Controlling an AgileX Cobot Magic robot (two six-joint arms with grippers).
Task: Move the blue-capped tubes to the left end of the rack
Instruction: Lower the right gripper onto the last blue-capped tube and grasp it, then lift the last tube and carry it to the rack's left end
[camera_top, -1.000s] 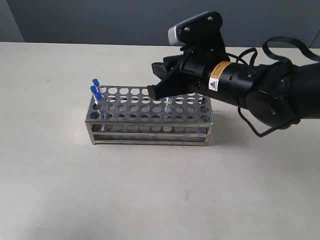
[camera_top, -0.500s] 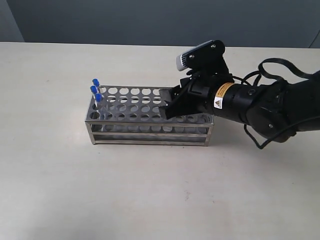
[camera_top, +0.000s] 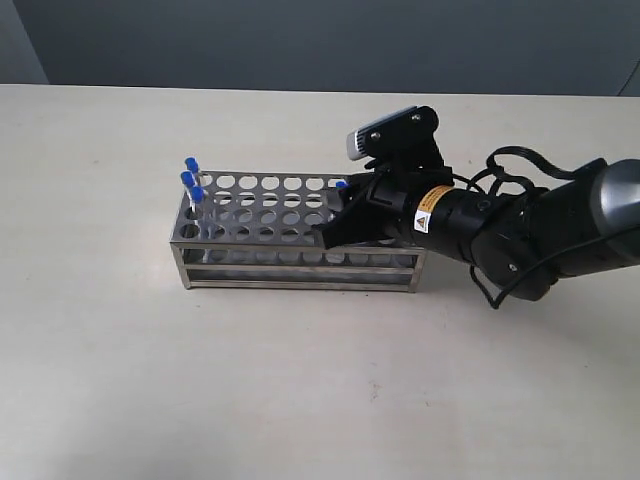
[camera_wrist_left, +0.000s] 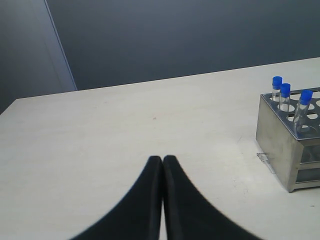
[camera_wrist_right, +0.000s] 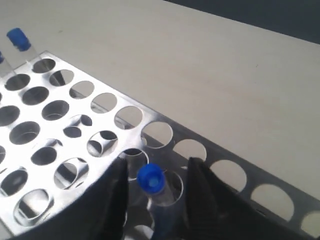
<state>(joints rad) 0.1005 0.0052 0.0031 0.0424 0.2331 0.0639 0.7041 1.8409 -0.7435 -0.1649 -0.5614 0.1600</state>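
On the far left, seen only in the left wrist view, the left gripper (camera_wrist_left: 162, 161) is held well above the pale table (camera_top: 120, 330). Its two dark fingers (camera_wrist_left: 145, 200) are pressed together along their length, with only a hairline seam between them, and nothing is clasped.

The rack (camera_top: 300, 262) is set lengthwise on the table, its perforated steel top plate facing up. At its left end three blue-capped tubes (camera_top: 187, 180) are seated upright or slightly tilted in neighbouring holes, one behind another. Their caps are raised above the plate. In the left wrist view the same three are seen at the near corner of the rack, well apart from the left gripper.

Right of the rack's middle, the right gripper (camera_top: 335, 230) is lowered onto the top plate, reaching in from the right. In the right wrist view a fourth blue-capped tube (camera_wrist_right: 151, 179) is seen standing in a hole, well apart from the other three. It is flanked by the two black fingers (camera_wrist_right: 112, 200), which are spread wider than the cap, so that a strip of plate shows on each side. No hold on the tube is visible at cap level. Lower down the glass is blurred, and the pads are possibly near it without touching.

Further right, the black right arm (camera_top: 520, 235) is stretched low over the table, with its grey wrist camera (camera_top: 390, 130) raised above the gripper.
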